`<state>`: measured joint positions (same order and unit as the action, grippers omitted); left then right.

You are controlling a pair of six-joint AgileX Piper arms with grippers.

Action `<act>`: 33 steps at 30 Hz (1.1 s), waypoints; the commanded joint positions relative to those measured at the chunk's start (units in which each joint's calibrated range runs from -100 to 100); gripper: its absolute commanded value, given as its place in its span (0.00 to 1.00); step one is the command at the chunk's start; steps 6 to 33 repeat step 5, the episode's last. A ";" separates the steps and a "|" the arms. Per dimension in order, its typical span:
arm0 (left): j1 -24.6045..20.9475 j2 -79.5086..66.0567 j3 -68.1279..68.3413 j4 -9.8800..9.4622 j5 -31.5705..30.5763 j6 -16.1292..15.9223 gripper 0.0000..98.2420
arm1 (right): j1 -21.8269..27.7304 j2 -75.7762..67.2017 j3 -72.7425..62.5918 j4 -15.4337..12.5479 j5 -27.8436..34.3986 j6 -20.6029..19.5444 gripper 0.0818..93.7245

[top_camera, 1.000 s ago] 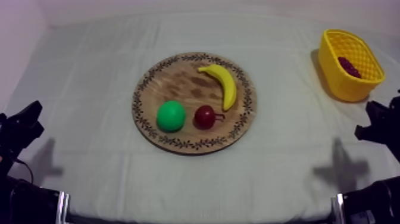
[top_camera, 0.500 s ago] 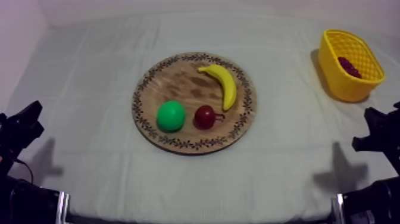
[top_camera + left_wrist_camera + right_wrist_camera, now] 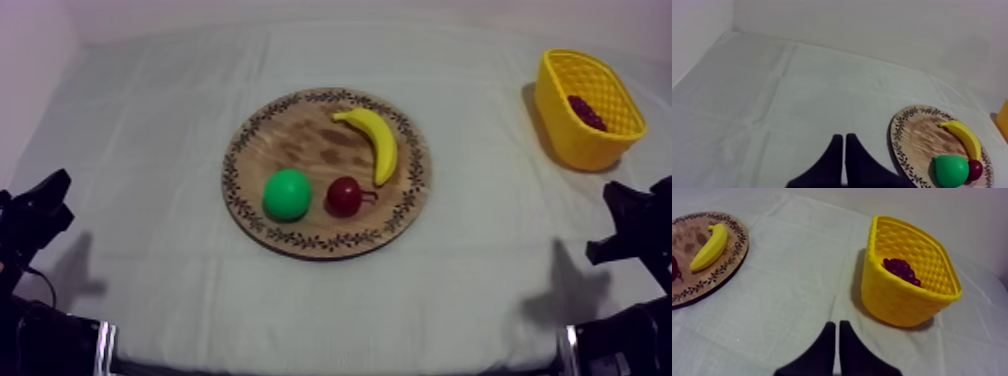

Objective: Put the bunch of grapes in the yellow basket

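Pulls right gripper (image 3: 630, 225) back twd table's 4 o'clock edge, lower than 1 s ago. Holds its fingers pressed together on nothing; same w/ left gripper (image 3: 844, 150), parked low at 8 o'clock. Shows bunch of grapes (image 3: 901, 269) already inside yellow basket (image 3: 897, 300), at 2 o'clock from wooden board (image 3: 300, 140). Prob. handles light, knobbly, slightly soft: best pinched across mid-cluster, not stem. Leaves both arms low, withdrawn, pointing inward.

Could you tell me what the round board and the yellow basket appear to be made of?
The board looks like wood, matt, with visible brown grain and a dark patterned rim. The basket is probably moulded plastic: uniform bright yellow, with woven-look lattice walls.
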<state>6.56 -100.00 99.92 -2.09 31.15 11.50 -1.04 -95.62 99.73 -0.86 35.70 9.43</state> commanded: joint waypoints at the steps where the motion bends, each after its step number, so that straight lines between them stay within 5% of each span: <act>1: -0.01 0.00 -0.04 0.01 -0.03 0.00 0.00 | -0.09 -0.05 0.05 0.05 0.03 0.02 0.00; 33: -0.01 0.00 -0.04 0.01 -0.03 0.00 0.00 | -0.16 -0.05 0.05 0.02 0.03 0.06 0.00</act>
